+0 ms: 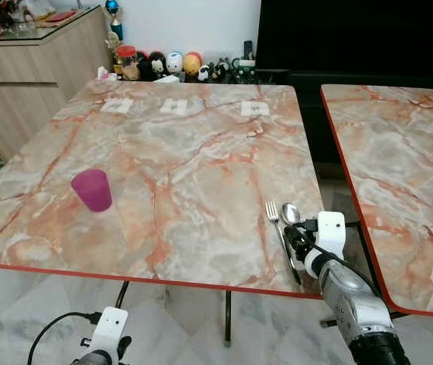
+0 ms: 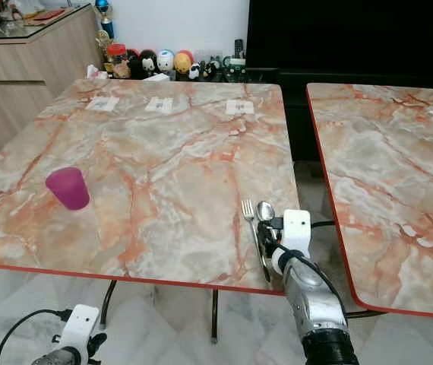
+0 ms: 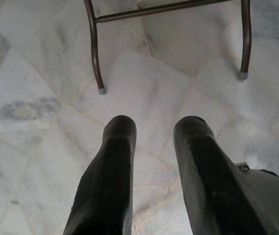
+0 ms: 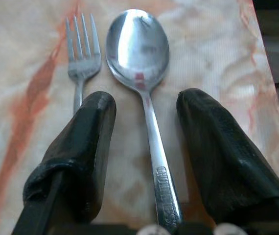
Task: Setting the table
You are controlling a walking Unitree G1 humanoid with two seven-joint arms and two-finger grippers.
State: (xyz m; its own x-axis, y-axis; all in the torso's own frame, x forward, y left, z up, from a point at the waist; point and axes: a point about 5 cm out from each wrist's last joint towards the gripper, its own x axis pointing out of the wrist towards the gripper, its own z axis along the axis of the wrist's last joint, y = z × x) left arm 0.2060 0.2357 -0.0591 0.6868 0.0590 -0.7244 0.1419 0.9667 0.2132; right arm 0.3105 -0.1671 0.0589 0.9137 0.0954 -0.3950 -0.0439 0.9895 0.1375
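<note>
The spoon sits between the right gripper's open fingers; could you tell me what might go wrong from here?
1. The fork lies close beside the spoon; one finger partly covers its handle, so closing might drag or pinch both.
2. Both lie near the table edge, so a nudge from the right gripper could push them off.

Ahead of you, past the far table edge, a row of small figurines (image 1: 172, 64) lines the wall beside a wooden cabinet (image 1: 26, 72). A second marble table (image 1: 406, 182) stands to your right, and pale marble floor tiles (image 3: 46, 98) lie below
</note>
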